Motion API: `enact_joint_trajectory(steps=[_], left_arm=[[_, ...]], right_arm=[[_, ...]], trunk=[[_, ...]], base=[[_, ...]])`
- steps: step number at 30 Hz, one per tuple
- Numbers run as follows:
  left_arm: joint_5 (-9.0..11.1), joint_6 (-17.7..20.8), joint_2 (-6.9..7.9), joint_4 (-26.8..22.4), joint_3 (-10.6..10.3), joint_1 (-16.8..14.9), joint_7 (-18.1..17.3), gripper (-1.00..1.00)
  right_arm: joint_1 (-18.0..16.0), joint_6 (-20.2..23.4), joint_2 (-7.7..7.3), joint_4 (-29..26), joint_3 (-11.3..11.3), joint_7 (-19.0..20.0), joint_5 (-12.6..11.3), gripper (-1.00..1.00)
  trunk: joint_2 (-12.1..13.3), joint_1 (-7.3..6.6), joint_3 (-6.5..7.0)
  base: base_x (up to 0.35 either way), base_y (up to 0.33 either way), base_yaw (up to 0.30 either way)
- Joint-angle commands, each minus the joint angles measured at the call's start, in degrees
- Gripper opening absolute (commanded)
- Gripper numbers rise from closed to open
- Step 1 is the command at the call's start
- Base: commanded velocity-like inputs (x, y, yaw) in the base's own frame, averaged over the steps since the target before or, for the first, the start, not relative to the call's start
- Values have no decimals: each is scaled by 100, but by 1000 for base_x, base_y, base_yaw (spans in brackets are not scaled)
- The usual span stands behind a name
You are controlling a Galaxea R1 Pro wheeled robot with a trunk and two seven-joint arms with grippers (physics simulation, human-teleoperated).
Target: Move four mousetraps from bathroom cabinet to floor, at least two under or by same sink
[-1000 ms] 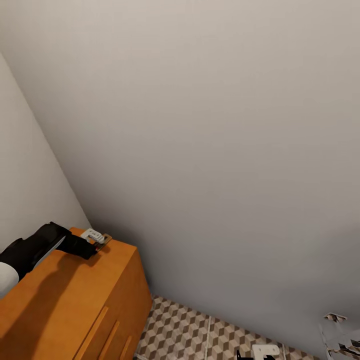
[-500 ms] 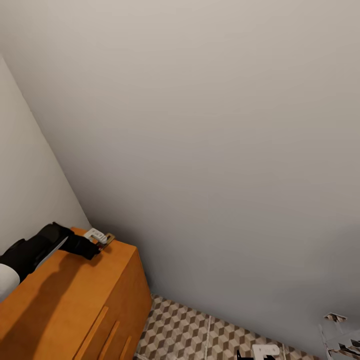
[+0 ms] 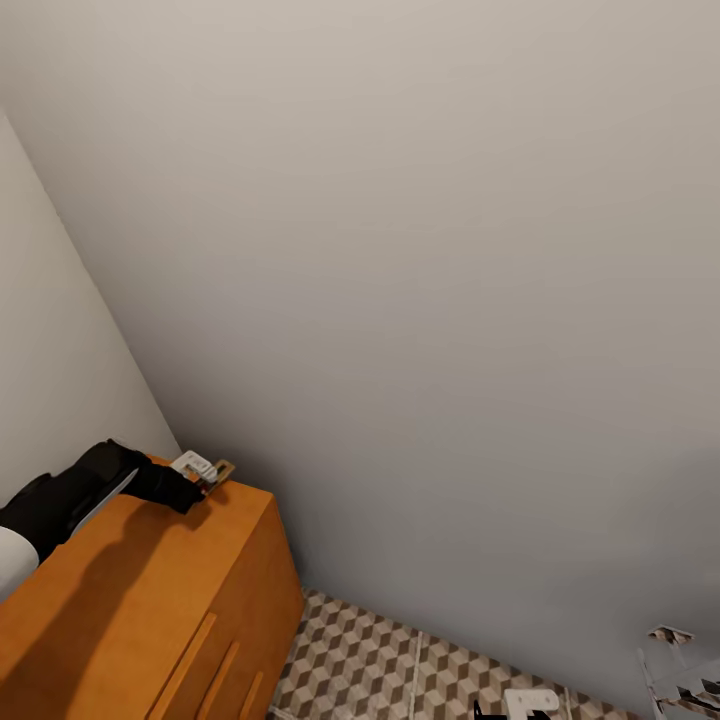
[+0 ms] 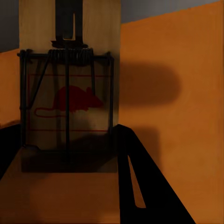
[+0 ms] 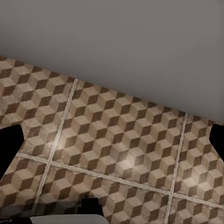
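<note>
Bare grey walls, orange cabinet [image 3: 150,590] as worktop; left tool [image 3: 200,472] pinching one mousetrap [image 4: 70,93] just above it; likely light, stiff board; grip the wooden edge, avoiding the spring.

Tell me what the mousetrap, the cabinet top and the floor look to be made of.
Mousetrap: pale, matte wooden board with a red mouse print, under dark wire and a coiled spring, likely metal. Cabinet: orange-brown, smooth satin surface, probably wood or veneer; no grain shows. Floor: square tiles with a brown-beige cube print and pale grout, likely ceramic, with faint sheen.
</note>
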Motion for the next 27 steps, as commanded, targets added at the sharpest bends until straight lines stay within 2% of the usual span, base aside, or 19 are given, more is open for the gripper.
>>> enact_joint_trajectory(steps=[1, 10, 27], left_arm=[[47, 34, 10, -5, -26, -9, 5, -100], [47, 30, 19, -4, -46, -8, 4, -100], [47, 26, 20, 8, -56, -7, 5, -100]], right_arm=[[-4, -14, 1, 2, 50, -18, -44, 100], [-4, -14, 1, 2, 50, -18, -43, 100], [-4, -13, -2, 2, 50, -18, -44, 100]], trunk=[[-12, 3, -12], [-12, 3, -12], [-12, 3, -12]], base=[[0, 0, 0], [-56, 0, 0], [-322, -24, 0]])
